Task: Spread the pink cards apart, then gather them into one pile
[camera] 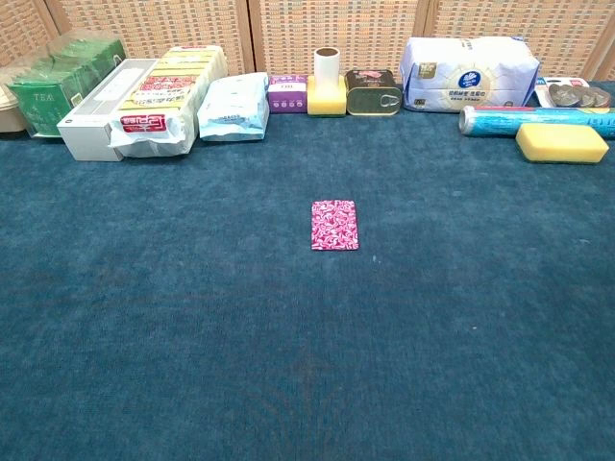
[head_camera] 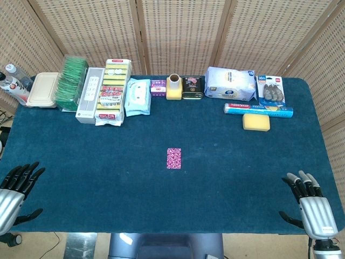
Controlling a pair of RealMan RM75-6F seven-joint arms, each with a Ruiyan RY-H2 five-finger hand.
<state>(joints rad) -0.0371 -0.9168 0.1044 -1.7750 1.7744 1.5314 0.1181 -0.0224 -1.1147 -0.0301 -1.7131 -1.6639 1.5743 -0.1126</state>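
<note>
The pink patterned cards (head_camera: 174, 158) lie as one neat pile in the middle of the blue tablecloth, seen also in the chest view as the pink cards (camera: 334, 225). My left hand (head_camera: 16, 189) hovers at the near left corner of the table, fingers apart, holding nothing. At the near right corner my right hand (head_camera: 307, 197) is likewise spread and empty. Both hands are far from the pile. Neither hand shows in the chest view.
A row of goods lines the far edge: green tea box (head_camera: 71, 82), white box (head_camera: 89, 94), packets (head_camera: 113, 91), yellow holder (head_camera: 173, 86), tin (head_camera: 192, 88), tissue pack (head_camera: 230, 83), foil roll (head_camera: 259, 109), yellow sponge (head_camera: 255, 122). Bottles (head_camera: 13, 82) stand at far left.
</note>
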